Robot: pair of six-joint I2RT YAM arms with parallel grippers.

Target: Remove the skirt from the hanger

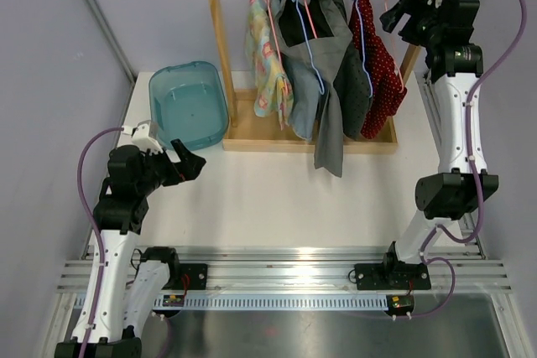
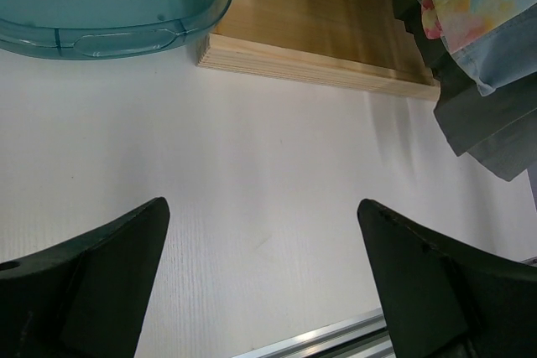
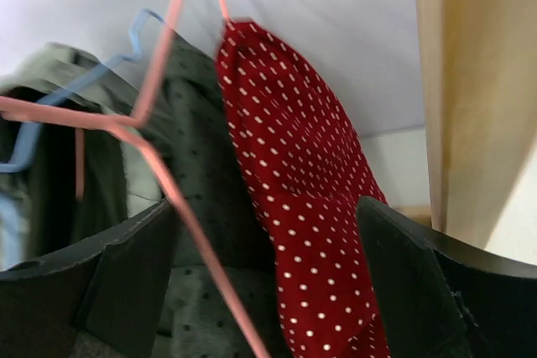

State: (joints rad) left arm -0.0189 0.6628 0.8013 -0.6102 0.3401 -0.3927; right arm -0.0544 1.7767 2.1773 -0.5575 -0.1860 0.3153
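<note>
Bright, even light falls from above. In the top view the white table (image 1: pixel 277 199) shows only faint shadow beneath the hanging clothes (image 1: pixel 323 81), and the aluminium rail (image 1: pixel 294 274) at the near edge carries white glare. The left wrist view is sharp, the left gripper's fingers (image 2: pixel 84 291) dark and underlit. The right wrist view is soft: the red dotted garment (image 3: pixel 302 207), pink hanger (image 3: pixel 138 119) and wooden post (image 3: pixel 470 90) on the right are blurred.

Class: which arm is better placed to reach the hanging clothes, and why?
Right: its open gripper is raised beside the red dotted garment; the left gripper sits low over the table.
</note>
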